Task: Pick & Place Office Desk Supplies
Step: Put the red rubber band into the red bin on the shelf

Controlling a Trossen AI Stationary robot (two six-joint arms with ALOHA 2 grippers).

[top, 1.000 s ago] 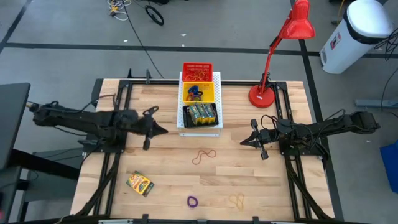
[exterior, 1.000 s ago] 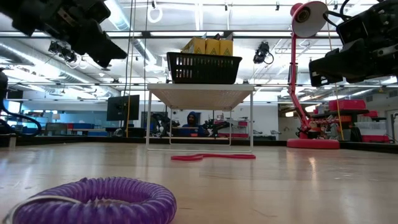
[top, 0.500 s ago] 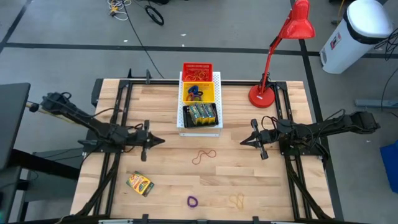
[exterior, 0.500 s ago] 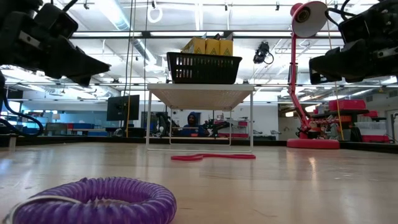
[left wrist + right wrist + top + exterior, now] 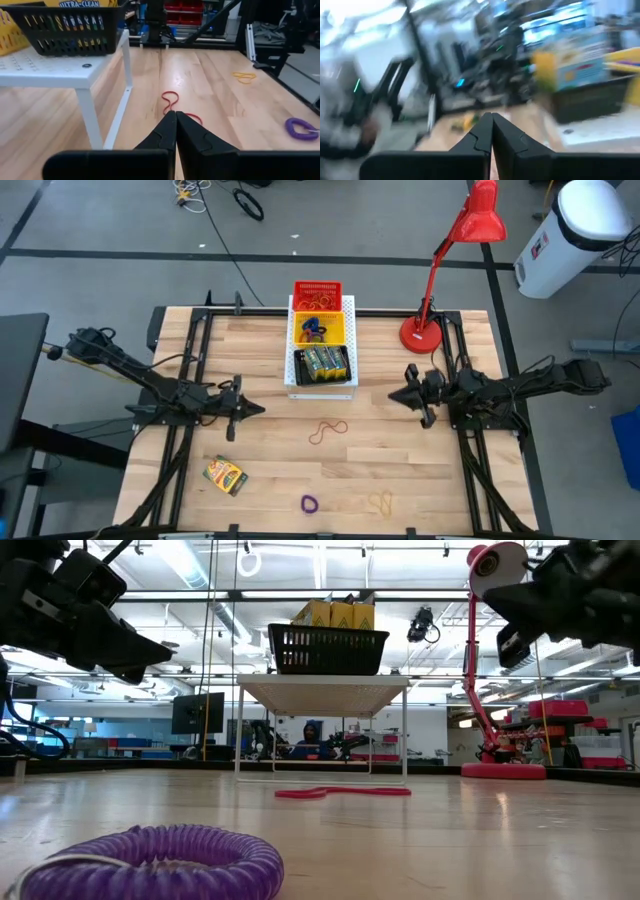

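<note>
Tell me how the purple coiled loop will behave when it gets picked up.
The purple coiled loop looks like soft spiral cord, so it probably flexes and sags. It seems light. Lying flat on the table, it is unlikely to roll.

The only legible print was "ULTRA-CLEAN", in white letters on a crayon box point(image 5: 82, 3) standing in the black basket point(image 5: 65, 30).

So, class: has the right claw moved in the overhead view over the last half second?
Yes. The right claw has swung slightly toward the lamp base and the far edge, judged against the fixed lamp; its fingers are shut and empty.
</note>
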